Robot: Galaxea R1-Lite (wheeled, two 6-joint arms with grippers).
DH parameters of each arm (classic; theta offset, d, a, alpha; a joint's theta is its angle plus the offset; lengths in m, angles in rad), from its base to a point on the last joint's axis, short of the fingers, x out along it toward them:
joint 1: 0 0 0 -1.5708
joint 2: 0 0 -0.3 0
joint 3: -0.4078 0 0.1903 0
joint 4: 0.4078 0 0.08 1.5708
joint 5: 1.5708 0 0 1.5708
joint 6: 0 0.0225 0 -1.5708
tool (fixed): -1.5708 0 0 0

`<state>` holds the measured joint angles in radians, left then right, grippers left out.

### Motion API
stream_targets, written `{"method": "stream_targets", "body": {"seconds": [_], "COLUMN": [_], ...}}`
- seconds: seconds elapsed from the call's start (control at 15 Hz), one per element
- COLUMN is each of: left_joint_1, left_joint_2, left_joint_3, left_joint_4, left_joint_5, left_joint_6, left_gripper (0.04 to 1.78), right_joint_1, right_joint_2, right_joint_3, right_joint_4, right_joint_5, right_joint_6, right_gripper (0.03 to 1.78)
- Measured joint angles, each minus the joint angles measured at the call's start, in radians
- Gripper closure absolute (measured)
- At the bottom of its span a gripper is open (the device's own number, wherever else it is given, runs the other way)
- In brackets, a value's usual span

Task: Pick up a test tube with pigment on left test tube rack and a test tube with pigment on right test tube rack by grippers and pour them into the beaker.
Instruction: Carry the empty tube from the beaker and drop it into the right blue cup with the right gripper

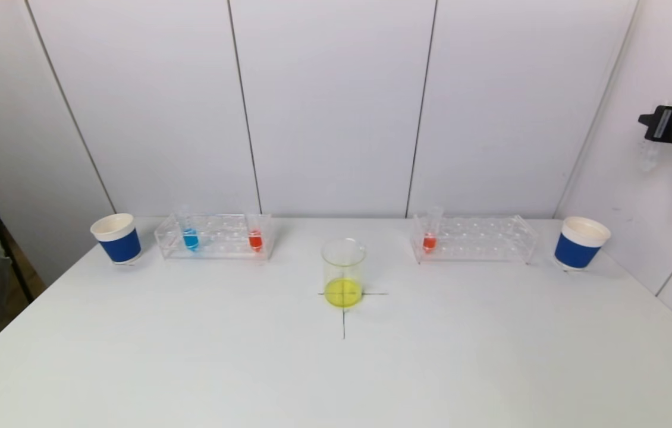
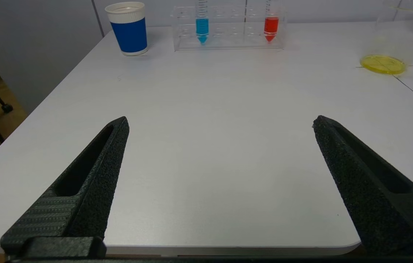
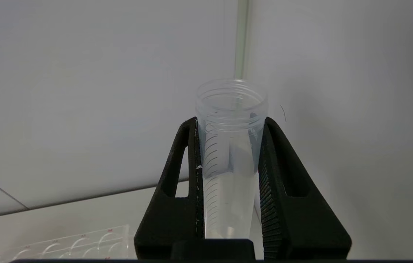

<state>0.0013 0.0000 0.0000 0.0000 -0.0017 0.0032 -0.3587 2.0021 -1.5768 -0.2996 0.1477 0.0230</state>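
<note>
White panelled walls behind, white bench (image 1: 193, 356) in front, black cross marked mid-bench.

Landmark: clear glass beaker (image 1: 344, 272) w/ shallow yellow liquid, standing upright on the cross.

Left of beaker, toward back wall: clear plastic left test tube rack (image 1: 215, 236). Holds blue-pigment test tube (image 1: 190, 233) at the end far from beaker, red-pigment test tube (image 1: 256, 233) at the end nearest beaker. Both upright.

Further left of beaker, beyond that rack: blue-and-white paper cup (image 1: 117, 238), upright, just beside rack end.

Right of beaker, toward back wall: clear plastic right test tube rack (image 1: 474, 238) w/ one red-pigment tube (image 1: 430, 230) at the end nearest beaker, leaning slightly.

Further right of beaker, past that rack: second blue-and-white paper cup (image 1: 581, 242), upright.

Left gripper (image 2: 221, 122): raised well above near bench edge, well apart from beaker on its left side; black fingers (image 2: 97, 168) spread wide, nothing between them. Not seen in head view.

Right gripper (image 3: 228, 120): raised high, far right of beaker and above right cup, by the side wall. Black fingers (image 3: 279, 175) clamped on clear empty graduated tube (image 3: 228, 146), open threaded mouth sticking out past fingertips. No pigment visible inside. Part of right rack below it in wrist view.
</note>
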Motion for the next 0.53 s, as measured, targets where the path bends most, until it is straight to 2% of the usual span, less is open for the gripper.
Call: {"method": "stream_targets", "body": {"seconds": [0.2, 0.53], "left_joint_1": [0.0, 0.0], "left_joint_2": [0.0, 0.0], "left_joint_3": [0.0, 0.0], "left_joint_4": [0.0, 0.0], "left_joint_5": [0.0, 0.0], "left_joint_6": [0.0, 0.0], "left_gripper": [0.06, 0.06], "right_joint_1": [0.006, 0.019], "right_joint_2": [0.027, 0.061], "right_joint_3": [0.07, 0.161], "right_joint_4": [-0.103, -0.172], "right_joint_5": [0.0, 0.0], "right_joint_6": [-0.005, -0.007], "right_gripper": [1.33, 1.33]}}
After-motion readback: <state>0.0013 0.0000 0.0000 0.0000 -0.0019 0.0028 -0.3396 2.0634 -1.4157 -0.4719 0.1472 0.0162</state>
